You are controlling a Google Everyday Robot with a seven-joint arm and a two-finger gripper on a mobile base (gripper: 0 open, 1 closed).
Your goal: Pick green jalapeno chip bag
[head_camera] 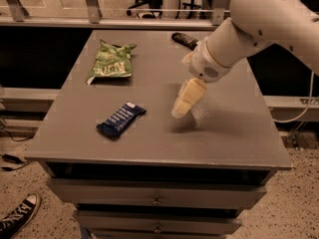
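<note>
The green jalapeno chip bag [110, 62] lies flat on the far left part of the grey table top [159, 133]; it is crinkly, light green with pale lettering. My gripper [182, 103] hangs from the white arm over the middle of the table, pointing down and to the left, well to the right of the bag and not touching it. Nothing shows in the gripper.
A dark blue bar wrapper with white print [120, 119] lies on the near left of the table. A small black packet [185, 40] lies at the far edge behind the arm. Drawers sit under the table top. A sneaker [17, 218] is on the floor at lower left.
</note>
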